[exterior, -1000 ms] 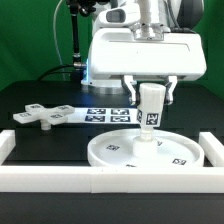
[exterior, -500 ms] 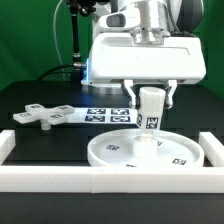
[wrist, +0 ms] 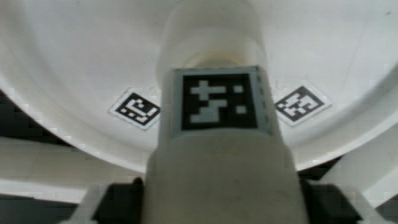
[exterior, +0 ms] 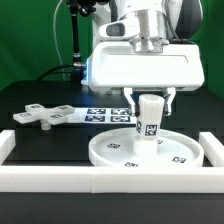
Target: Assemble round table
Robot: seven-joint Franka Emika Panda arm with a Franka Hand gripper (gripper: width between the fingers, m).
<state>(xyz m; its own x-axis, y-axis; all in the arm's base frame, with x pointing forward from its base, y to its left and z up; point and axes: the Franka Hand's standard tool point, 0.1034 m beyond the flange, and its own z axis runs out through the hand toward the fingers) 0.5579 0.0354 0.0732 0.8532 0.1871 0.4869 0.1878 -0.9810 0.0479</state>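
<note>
Jaws clenched on the leg (exterior: pixel 148 116), upright. It sits lower than a second ago, its foot at the middle of the disc (exterior: pixel 103 156); contact unclear. Cross base (exterior: pixel 40 113) lies flat, well apart, toward the exterior view's left on the black worktop (exterior: pixel 25 95). Marker board (exterior: pixel 108 114) behind the disc, white rails (exterior: pixel 60 178) in front. Wrist view: leg (wrist: pixel 217 150) fills the centre, tag facing the camera, with the disc (wrist: pixel 71 60) beneath and two tags flanking.

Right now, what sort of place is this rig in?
Likely a robotics lab bench: black table fenced by white rails, a marker board, and tag-covered kit parts like the disc and leg.
</note>
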